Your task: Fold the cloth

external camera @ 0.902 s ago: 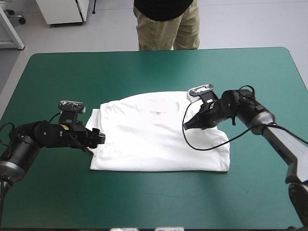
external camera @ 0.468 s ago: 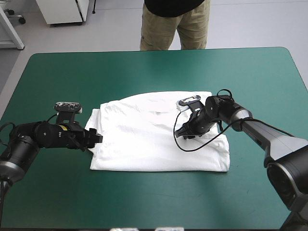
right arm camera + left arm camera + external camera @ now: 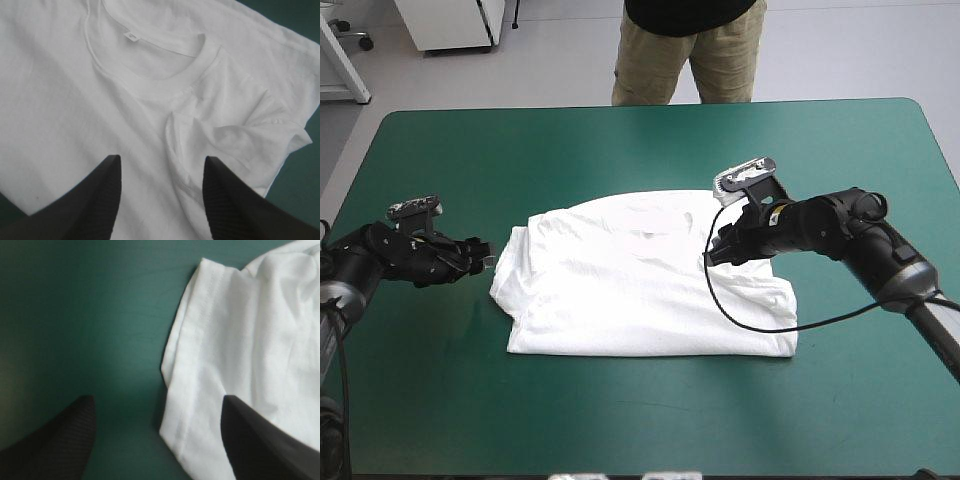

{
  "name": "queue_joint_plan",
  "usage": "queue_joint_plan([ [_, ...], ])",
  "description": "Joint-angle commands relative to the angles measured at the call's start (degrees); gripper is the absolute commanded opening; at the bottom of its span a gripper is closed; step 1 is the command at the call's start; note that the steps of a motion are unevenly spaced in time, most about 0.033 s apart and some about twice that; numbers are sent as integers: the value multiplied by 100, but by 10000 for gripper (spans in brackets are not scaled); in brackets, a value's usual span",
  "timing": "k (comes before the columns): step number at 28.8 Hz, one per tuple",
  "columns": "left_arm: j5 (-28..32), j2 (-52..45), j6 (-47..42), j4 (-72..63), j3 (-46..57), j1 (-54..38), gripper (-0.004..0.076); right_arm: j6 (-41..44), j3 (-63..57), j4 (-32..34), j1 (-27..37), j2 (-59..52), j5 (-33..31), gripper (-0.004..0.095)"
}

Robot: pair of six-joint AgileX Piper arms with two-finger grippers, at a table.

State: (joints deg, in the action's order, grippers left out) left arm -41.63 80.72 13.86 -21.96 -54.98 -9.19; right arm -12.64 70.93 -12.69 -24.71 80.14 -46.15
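Observation:
The white T-shirt lies folded into a flat rectangle at the middle of the table, its collar facing up. My left gripper stands open low over the cover, just off the shirt's left edge. In the left wrist view the sleeve hem lies ahead of my left gripper, between its fingers and partly under one of them. My right gripper hovers open over the shirt's right part. In its own view my right gripper has a crumpled sleeve fold just ahead of it.
The teal-green cover shows on every side of the shirt, with wide bands toward the far edge and the near edge. No other object lies on the table.
My left gripper has drawn back leftward off the shirt's left edge, whose sleeve corner now sticks out a little. My right gripper dipped toward the shirt's middle, then returned to the right.

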Motion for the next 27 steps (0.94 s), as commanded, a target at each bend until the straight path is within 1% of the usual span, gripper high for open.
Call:
queue_joint_plan([
  [1, 408, 310, 163, -497, -200, -9, 501, -1, 154, -18, 10, -390, 125, 486],
  [4, 430, 701, 456, -832, -200, -9, 468, -1, 154, 9, 10, -434, 82, 486],
  [10, 14, 1290, 1411, -1669, -200, 24, 382, -1, 154, 22, 10, -424, 144, 486],
  [14, -71, 1494, 1613, -1686, -200, 201, 332, -1, 154, 35, 10, -424, 154, 475],
  [16, -31, 1517, 1613, -1686, -200, 230, 276, -1, 154, 35, 10, -424, 143, 450],
  [19, -31, 1517, 1624, -1697, -200, 230, 100, -1, 154, 35, 10, -424, 128, 409],
  [20, -31, 1517, 1684, -1697, -200, 230, 24, -1, 154, 35, 10, -424, 128, 395],
  [21, -31, 1517, 1769, -1706, -200, 230, -6, -1, 154, 35, 10, -424, 128, 384],
  [22, -99, 1517, 1885, -1706, -200, 230, -9, -1, 154, 35, 10, -424, 140, 363],
  [27, -226, 1242, 1898, -1706, -398, 230, -9, -1, 154, 48, 10, -424, 140, 360],
])
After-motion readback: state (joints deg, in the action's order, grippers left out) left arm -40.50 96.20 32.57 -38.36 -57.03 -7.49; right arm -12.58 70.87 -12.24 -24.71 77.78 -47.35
